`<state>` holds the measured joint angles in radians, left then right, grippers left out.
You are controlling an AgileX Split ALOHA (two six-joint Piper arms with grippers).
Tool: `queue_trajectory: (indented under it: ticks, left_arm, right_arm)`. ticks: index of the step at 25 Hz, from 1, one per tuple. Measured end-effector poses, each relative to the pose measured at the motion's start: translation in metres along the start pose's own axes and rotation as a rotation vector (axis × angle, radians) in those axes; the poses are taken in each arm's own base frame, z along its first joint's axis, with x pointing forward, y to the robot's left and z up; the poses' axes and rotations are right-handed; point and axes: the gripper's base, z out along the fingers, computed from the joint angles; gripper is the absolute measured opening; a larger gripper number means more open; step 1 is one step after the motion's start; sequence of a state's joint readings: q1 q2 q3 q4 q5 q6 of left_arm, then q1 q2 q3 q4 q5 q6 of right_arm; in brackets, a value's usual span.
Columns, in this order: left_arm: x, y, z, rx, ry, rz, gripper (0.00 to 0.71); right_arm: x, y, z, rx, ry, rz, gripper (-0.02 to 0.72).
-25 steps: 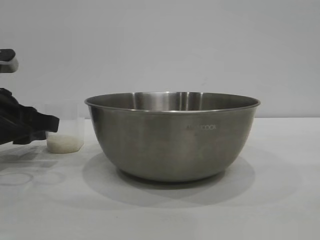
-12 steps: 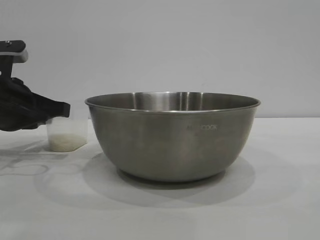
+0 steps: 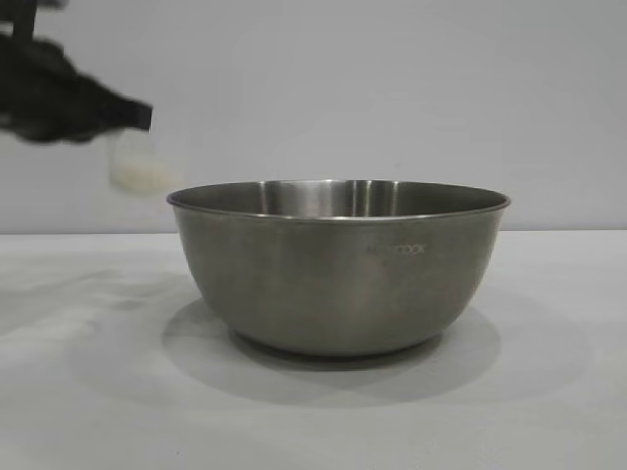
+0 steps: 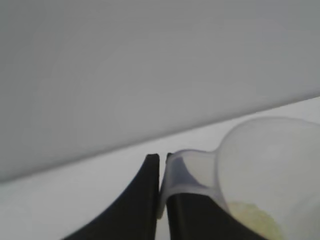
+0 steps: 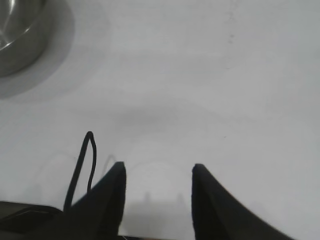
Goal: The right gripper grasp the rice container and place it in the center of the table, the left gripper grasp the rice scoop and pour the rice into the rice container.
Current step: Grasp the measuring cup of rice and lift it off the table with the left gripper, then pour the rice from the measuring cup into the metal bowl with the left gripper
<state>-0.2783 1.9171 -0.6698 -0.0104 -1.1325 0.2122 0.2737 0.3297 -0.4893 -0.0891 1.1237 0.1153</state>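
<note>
The left gripper (image 3: 137,117), jaws clamped on the rice scoop (image 3: 140,164), hangs just outside the rice container's (image 3: 338,264) left rim, clear air beneath.

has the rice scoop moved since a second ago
Yes. The rice scoop, held by the left gripper, rose off the table to above the rice container rim.

A level camera faces the way I do, close to the bowl (image 3: 338,264) on the table (image 3: 549,392). My wrist cameras look along my fingers; the right one catches that bowl at eleven o'clock.
</note>
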Motion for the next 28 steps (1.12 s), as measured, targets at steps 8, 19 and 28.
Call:
queue_trajectory:
  ticks: [8, 19, 28]
  left_arm:
    - [-0.044, -0.026, -0.004, 0.275, -0.265, 0.576, 0.000]
    - [-0.075, -0.078, 0.005, 0.348, -0.590, 1.310, 0.000]
    - [-0.052, -0.095, -0.007, 0.604, -0.756, 1.805, 0.000]
  right_arm:
    - [0.000, 0.000, 0.000, 0.000, 0.000, 0.000, 0.306]
    - [0.000, 0.000, 0.000, 0.000, 0.000, 0.000, 0.306]
    - [0.000, 0.000, 0.000, 0.000, 0.000, 0.000, 0.306]
